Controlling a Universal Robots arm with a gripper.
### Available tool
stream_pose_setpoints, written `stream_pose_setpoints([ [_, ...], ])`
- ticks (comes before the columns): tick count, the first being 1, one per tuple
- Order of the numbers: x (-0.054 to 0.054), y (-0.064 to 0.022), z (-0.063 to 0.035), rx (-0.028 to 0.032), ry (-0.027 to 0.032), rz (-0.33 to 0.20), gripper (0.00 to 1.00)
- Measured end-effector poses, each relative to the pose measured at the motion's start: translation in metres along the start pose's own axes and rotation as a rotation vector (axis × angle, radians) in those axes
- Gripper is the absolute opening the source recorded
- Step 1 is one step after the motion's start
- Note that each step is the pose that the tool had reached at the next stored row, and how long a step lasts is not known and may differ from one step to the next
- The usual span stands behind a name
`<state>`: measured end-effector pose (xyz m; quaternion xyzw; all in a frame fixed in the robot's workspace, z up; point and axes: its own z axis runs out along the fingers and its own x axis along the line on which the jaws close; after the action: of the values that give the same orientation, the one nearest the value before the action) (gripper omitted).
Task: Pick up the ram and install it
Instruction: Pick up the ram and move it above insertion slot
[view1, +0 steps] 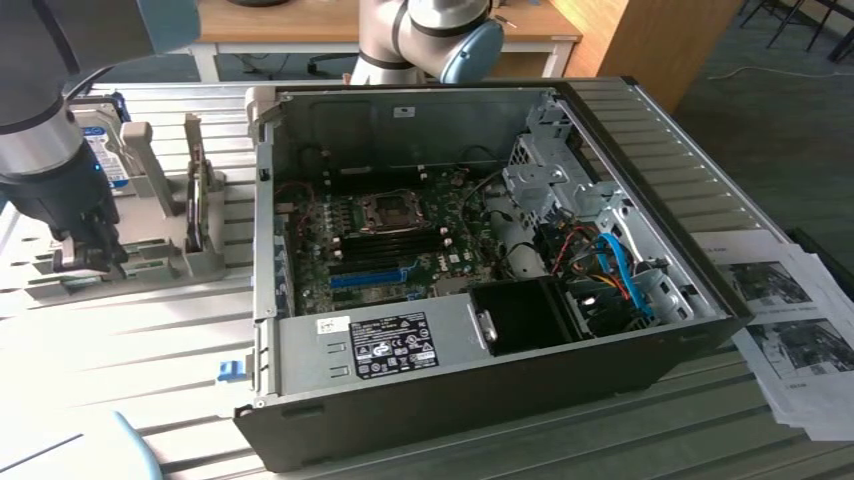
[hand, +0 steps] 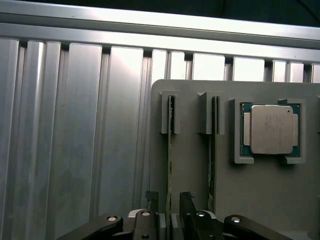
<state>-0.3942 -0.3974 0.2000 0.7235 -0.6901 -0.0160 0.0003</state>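
Arm (view1: 47, 130): round tubular segments in brushed silver-grey metal, darkening to a black wrist section.
Joint housings (view1: 427, 30): bulbous silver-grey shells, each closed with a light blue round cap (view1: 474, 45).
Cable (view1: 87, 75): one thin dark lead curving beside the silver segment.
Gripper (hand: 169, 199): mostly matt black, with two slim fingers (hand: 186, 202) carried on jointed black link bars (hand: 95, 227).
Screws (hand: 145, 214): four bright round silver heads set across the link pivots.
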Motion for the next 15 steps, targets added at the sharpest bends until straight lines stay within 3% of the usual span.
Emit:
stream_pose_setpoints([
  [15,0.0000,0.0000,0.0001,0.0001,-0.0001,0.000,0.29],
])
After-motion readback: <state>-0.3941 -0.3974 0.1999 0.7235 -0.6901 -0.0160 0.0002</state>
